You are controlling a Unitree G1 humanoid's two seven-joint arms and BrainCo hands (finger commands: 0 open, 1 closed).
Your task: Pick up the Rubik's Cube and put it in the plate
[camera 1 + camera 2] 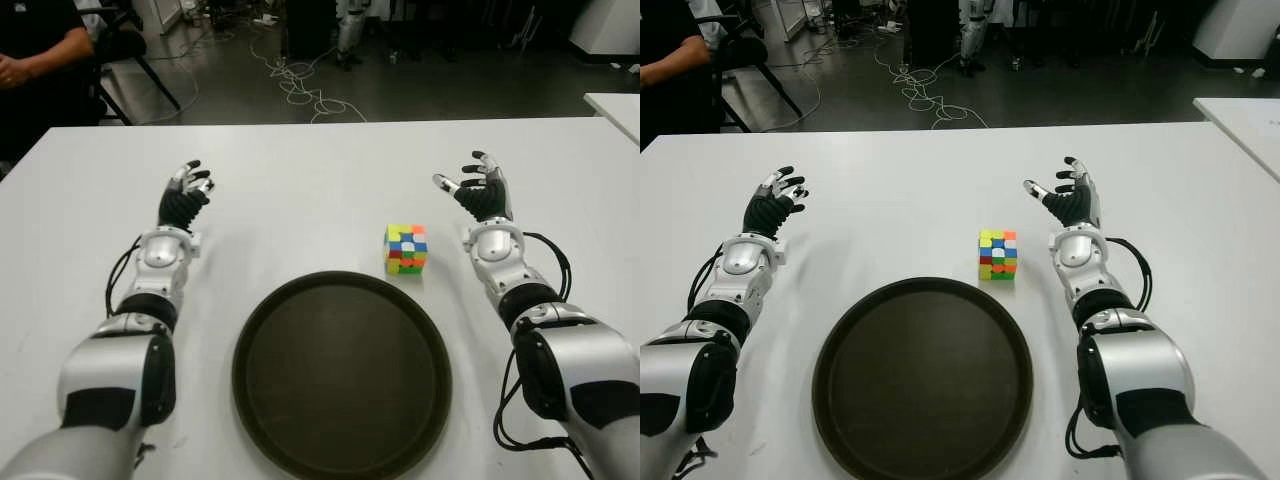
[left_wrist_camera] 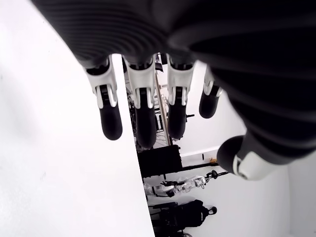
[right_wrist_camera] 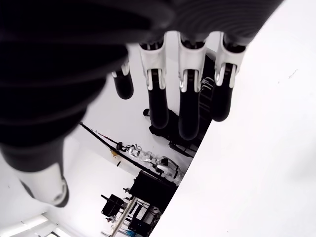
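Rubik's Cube (image 1: 406, 249) is seen standing on the white table (image 1: 300, 180), just beyond the far right rim of the dark round plate (image 1: 342, 375), close to the rim but apart from it. Nothing is held yet; the plate is empty.

Right hand (image 1: 478, 190) is seen near the cube, to its right and a little farther from the robot, palm turned inward. Its fingers (image 3: 190, 106) are shown extended and spread in the right wrist view, nothing between them. Left hand (image 1: 185, 195) is seen well apart from the cube, on the far left side of the table, with fingers (image 2: 143, 113) likewise released and empty.

Step is judged as pre-reach: the grasp has not been started. The right hand is judged the likely one to be used, being closer.

Risks, as judged from here:
- The cube could be pushed across the smooth table if one finger lands first; a sideways approach would shove it toward the plate rim or away from it.
- A corner or edge grip could be taken if the hand is not squared to the faces; the cube could then twist out or be dropped on lift.
- The layers could rotate under an uneven squeeze.
- The raised plate rim could be clipped if the carry is kept too low.
- An early release could let the cube bounce off the rim.

A person (image 1: 35, 60) is seated beyond the far left corner, clear of the workspace.
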